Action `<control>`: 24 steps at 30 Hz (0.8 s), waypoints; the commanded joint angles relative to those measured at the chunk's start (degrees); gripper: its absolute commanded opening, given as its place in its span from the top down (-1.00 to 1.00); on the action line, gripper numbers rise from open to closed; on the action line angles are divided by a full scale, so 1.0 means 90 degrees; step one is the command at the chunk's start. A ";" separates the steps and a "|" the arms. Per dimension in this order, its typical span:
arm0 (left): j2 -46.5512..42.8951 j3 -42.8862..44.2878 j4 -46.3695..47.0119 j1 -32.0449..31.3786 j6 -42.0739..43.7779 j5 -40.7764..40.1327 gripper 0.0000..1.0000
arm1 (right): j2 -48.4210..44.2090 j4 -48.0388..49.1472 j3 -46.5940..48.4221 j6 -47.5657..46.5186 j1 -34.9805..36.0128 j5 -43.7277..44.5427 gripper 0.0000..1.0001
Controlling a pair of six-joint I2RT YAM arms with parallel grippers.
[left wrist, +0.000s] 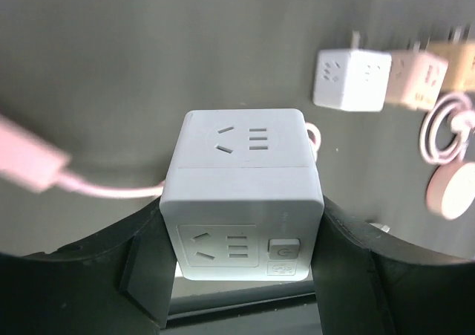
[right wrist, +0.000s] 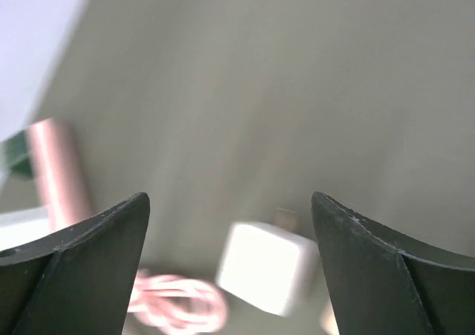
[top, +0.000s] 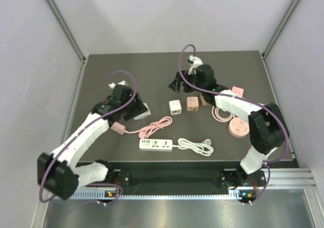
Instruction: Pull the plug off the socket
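Note:
A pale grey cube socket [left wrist: 241, 194] is held above the table between the fingers of my left gripper [left wrist: 241, 227], which is shut on its two sides; from above it shows at left centre [top: 142, 110]. A pink plug [top: 117, 128] lies on the table just left of the cube, apart from it, blurred in the left wrist view [left wrist: 30, 160]. Its pink cord [top: 156, 126] runs right into a loose coil. My right gripper [top: 177, 85] is open and empty above the back middle of the table, with a blurred white cube [right wrist: 267, 268] below it.
A white cube socket [top: 175, 107], a pink cube [top: 192, 104] and a tan one stand mid-table. A white power strip [top: 156, 144] with its white cable [top: 196, 146] lies near the front. A round pink socket [top: 238, 128] and pink cord [top: 221, 114] lie right.

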 commanded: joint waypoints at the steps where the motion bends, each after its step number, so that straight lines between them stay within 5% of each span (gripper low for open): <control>1: 0.0857 0.0357 0.1381 -0.0477 -0.0150 -0.0305 1.00 | -0.0389 0.0832 -0.0857 -0.0465 -0.0335 0.0602 -0.78; 6: 0.1758 0.0377 0.2914 -0.0605 -0.0209 -0.0617 1.00 | -0.0955 0.1749 -0.1942 -0.0184 -0.1029 0.0623 -0.79; 12: 0.3067 0.1119 0.3450 -0.1005 0.0395 -0.1671 1.00 | -0.1337 0.2531 -0.2606 0.0013 -0.1293 0.0603 -0.79; 19: 0.3672 0.0231 0.5512 -0.1415 0.0924 -0.2853 1.00 | -0.1367 0.2843 -0.2792 0.0130 -0.1342 0.0466 -0.79; 24: 0.4160 0.0114 0.5826 -0.1669 0.1314 -0.3293 1.00 | -0.1377 0.3029 -0.2851 0.0247 -0.1333 0.0281 -0.79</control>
